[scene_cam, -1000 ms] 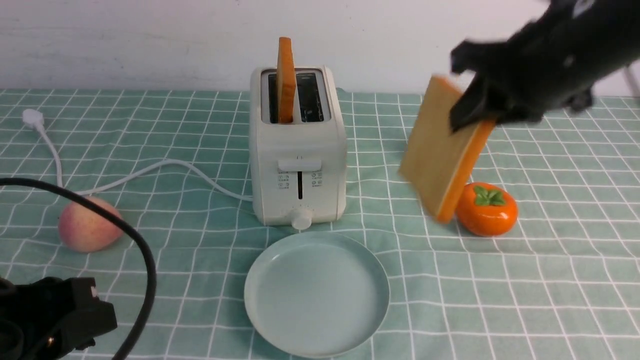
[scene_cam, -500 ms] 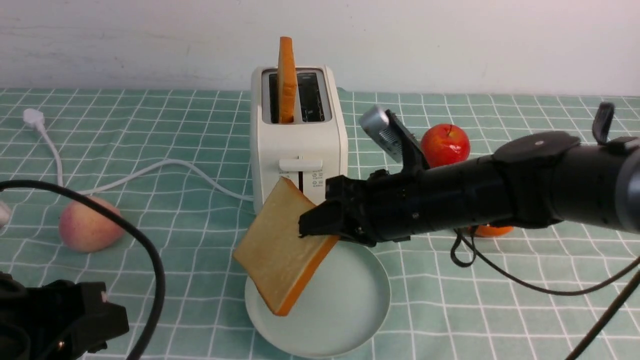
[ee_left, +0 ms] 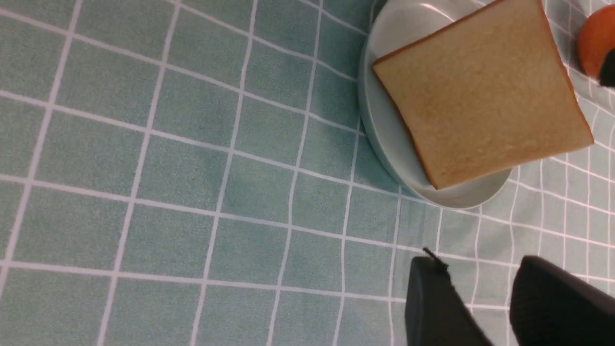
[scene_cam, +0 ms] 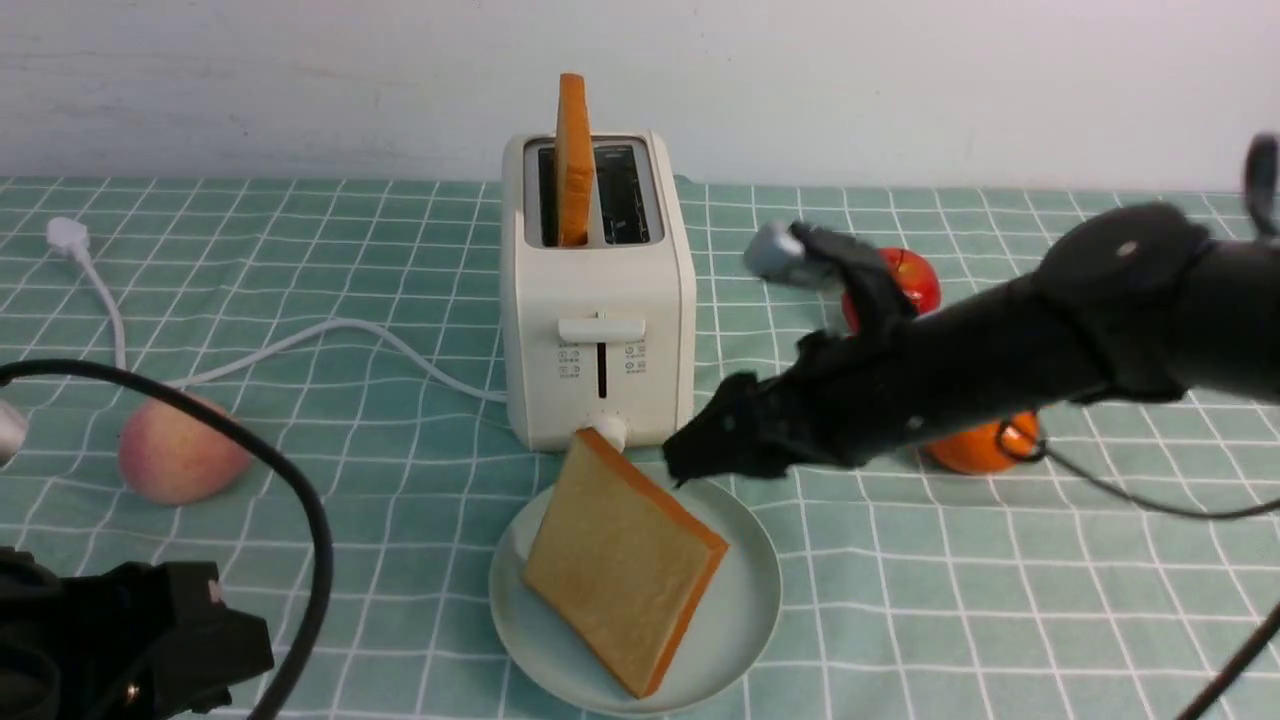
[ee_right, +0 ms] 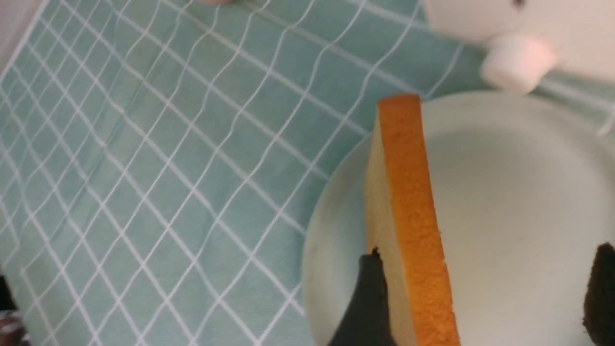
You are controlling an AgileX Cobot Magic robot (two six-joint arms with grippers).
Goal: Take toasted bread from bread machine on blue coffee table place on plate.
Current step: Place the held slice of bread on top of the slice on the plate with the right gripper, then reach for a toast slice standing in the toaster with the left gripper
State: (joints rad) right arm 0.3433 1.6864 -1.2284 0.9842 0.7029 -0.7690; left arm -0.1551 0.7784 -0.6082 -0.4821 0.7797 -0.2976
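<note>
The cream bread machine [scene_cam: 597,300] stands mid-table on the blue coffee table [scene_cam: 1000,600]. One toasted bread slice [scene_cam: 572,150] stands upright in its left slot. A second slice [scene_cam: 620,575] lies slanted on the pale plate [scene_cam: 745,600] just in front, its raised corner near the knob. My right gripper [scene_cam: 690,455] hovers over the plate's far right rim, jaws wide open. In the right wrist view [ee_right: 483,288] one finger [ee_right: 367,298] touches the slice's face [ee_right: 408,216]. My left gripper [ee_left: 478,262] is low at the front left, open, with only cloth between its fingers.
A peach [scene_cam: 180,450] sits at the left. A red apple [scene_cam: 905,280] and an orange persimmon [scene_cam: 975,445] sit at the right, partly behind my right arm. The toaster's white cord [scene_cam: 330,335] runs left to its plug [scene_cam: 62,237]. A black cable [scene_cam: 290,500] arcs over my left arm.
My right arm swung the slice from high on the right down over the plate, then its jaws opened and the slice dropped onto the plate. The left arm barely moved.
</note>
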